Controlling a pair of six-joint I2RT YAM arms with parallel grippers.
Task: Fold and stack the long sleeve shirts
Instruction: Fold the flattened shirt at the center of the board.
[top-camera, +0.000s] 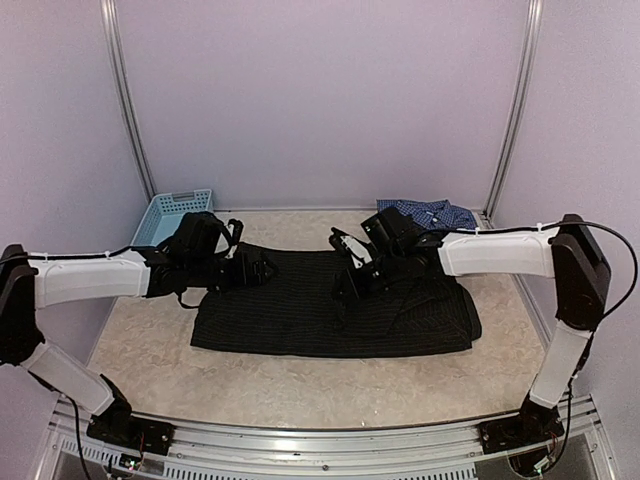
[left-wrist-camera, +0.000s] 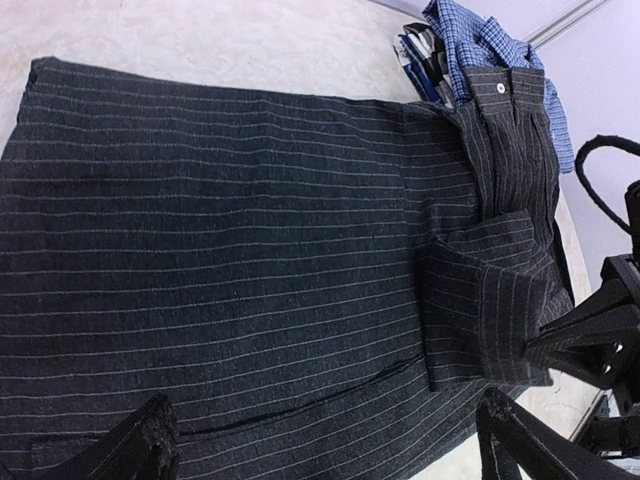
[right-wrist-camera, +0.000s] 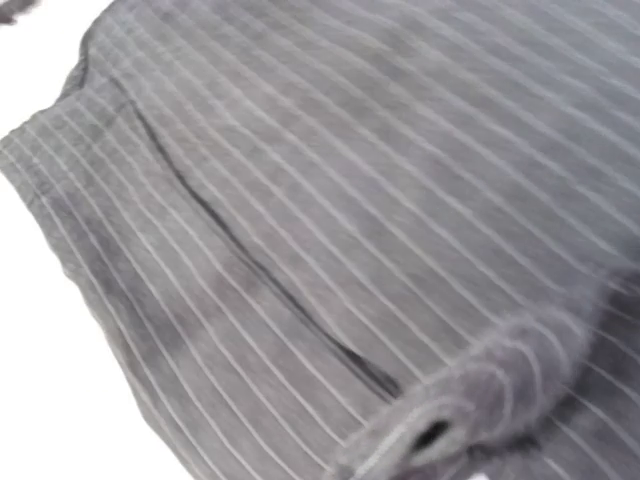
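Fingers (left-wrist-camera: 140, 445) of my left gripper (left-wrist-camera: 320, 425) spread wide above the black pinstriped shirt (top-camera: 300, 320), flat on the table (top-camera: 300, 385), long axis left to right, collar toward the blue checked shirt (top-camera: 432, 213). My right gripper (left-wrist-camera: 550, 345) pinches a soft fold of it.

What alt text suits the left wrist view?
A black pinstriped shirt lies spread on the table, the right claw pinching a raised fold at frame right. The open left claw hangs above it; a blue checked shirt sits beyond.
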